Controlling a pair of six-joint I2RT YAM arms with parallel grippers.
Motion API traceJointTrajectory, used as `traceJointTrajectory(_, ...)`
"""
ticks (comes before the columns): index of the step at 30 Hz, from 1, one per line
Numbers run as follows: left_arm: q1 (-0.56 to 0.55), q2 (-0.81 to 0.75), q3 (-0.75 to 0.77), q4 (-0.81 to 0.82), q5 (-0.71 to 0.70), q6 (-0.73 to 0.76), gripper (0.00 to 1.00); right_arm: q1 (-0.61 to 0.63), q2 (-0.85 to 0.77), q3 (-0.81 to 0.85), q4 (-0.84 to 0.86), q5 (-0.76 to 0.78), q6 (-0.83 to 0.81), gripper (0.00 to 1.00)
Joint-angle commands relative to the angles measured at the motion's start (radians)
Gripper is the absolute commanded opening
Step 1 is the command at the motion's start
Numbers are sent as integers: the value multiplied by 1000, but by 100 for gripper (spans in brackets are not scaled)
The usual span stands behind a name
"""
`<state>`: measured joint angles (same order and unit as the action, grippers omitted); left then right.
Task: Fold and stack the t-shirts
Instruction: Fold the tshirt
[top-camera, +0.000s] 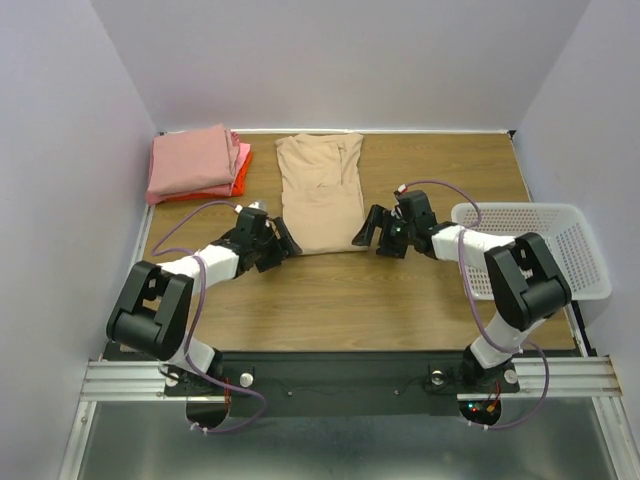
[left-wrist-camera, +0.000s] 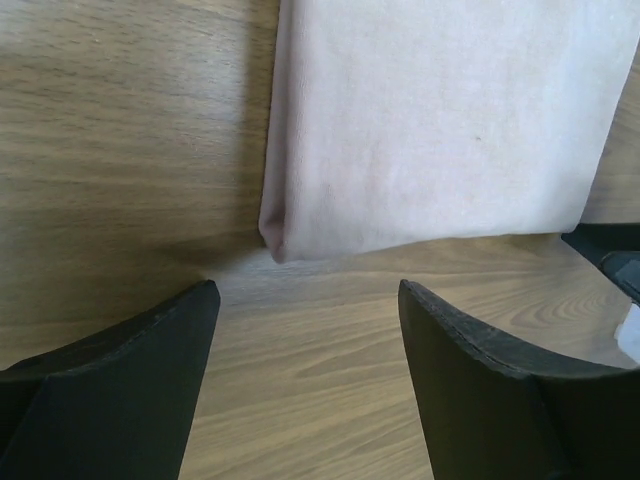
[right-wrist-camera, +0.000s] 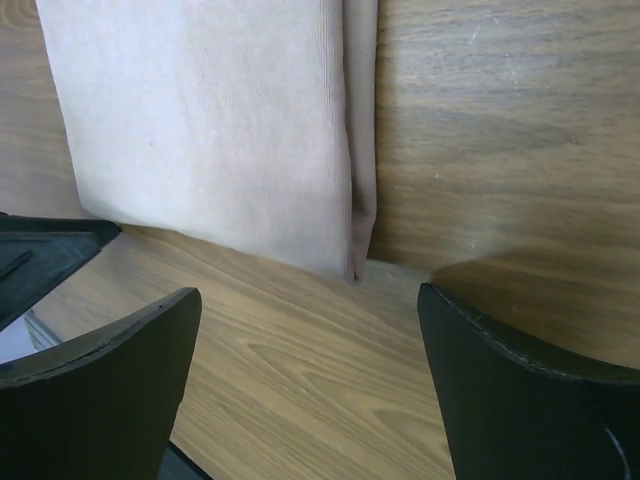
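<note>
While the overhead camera takes in the whole surface (top-camera: 340, 300), my two wrist cameras each catch only one end of the cloth. From above, the tan t-shirt (top-camera: 320, 190) lies flat toward the far side at the middle, folded into a long strip with its short near edge facing my bases. At the far left sits a stack of folded shirts, with the salmon-pink t-shirt (top-camera: 192, 160) on top and the orange-red t-shirt (top-camera: 241, 175) showing beneath it along the right side. A white mesh basket (top-camera: 520, 208) rests at the right edge, well apart from the tan t-shirt. Neither the stack nor the basket appears at my wrists.

What the wrist views add is the cloth up close. The left one shows the near left corner as a rounded fold with layers, and the right one shows the near right corner with a doubled edge running away from me. Each view also catches a dark tip of the other pincer at its side.

Both arms reach forward and inward, low over the wood. My left pincer (top-camera: 283, 250) sits just short of the near left corner, and my right pincer (top-camera: 372, 240) just short of the near right corner. Both are spread wide and grip nothing, with only bare wood between the fingers. I cannot tell whether the fingertips touch the surface.
</note>
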<state>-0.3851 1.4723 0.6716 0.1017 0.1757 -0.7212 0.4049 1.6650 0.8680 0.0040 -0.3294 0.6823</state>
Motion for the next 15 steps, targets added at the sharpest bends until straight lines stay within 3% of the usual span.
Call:
traceJointTrajectory(1, 0, 52, 3, 66, 22, -18, 67, 2, 36, 5, 109, -30, 31, 93)
traceJointTrajectory(4, 0, 95, 22, 64, 21, -20, 43, 0, 74, 17, 123, -51, 36, 82)
traceJointTrajectory(6, 2, 123, 28, 61, 15, -20, 37, 2, 99, 23, 126, -60, 39, 70)
traceJointTrajectory(10, 2, 166, 52, 55, 2, -21, 28, 2, 127, 26, 133, -24, 42, 58)
traceJointTrajectory(14, 3, 218, 80, 21, -19, -15, 0, 0, 151, 34, 133, 9, 48, 36)
traceJointTrajectory(15, 3, 223, 85, 18, -19, -8, 0, 0, 153, 34, 133, 15, 49, 27)
